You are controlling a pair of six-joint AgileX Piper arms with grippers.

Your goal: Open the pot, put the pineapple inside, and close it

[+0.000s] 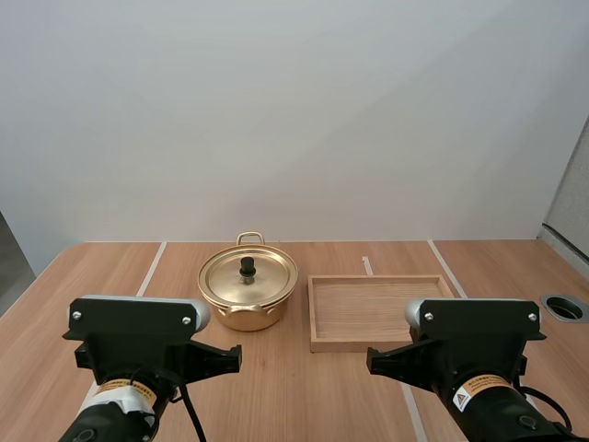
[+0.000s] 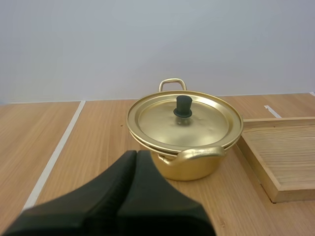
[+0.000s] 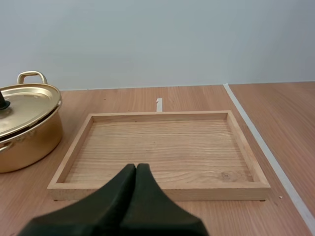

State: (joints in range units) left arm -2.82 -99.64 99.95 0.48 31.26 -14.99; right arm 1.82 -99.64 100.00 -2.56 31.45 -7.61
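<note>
Two black robot arms sit low in the high view, the left arm (image 1: 138, 341) at the lower left of the frame and the right arm (image 1: 474, 345) at the lower right, both held level over the wooden table (image 1: 276, 396) and facing forward. Left of centre stands the round gold metal pot (image 1: 247, 313), upright, its gold lid (image 1: 262, 281) on and the black knob (image 1: 248, 267) pointing up. Its two loop handles line up from near to far, one toward the arms, one away. Just beside it, right of centre, lies the shallow rectangular wooden tray (image 1: 317, 313), long axis left to right.

From the left wrist view, the left gripper (image 2: 137, 153) is clenched on nothing, its fingers pressed into one dark wedge aimed at the pot (image 2: 189, 167), apart from it. The lid (image 2: 162, 123) is seated and the near handle faces the camera.

From the right wrist view, the right gripper (image 3: 136, 166) is likewise clenched and empty, aimed at the tray (image 3: 162, 116) and short of its near rim, with the pot (image 3: 29, 142) beside the tray.
</note>
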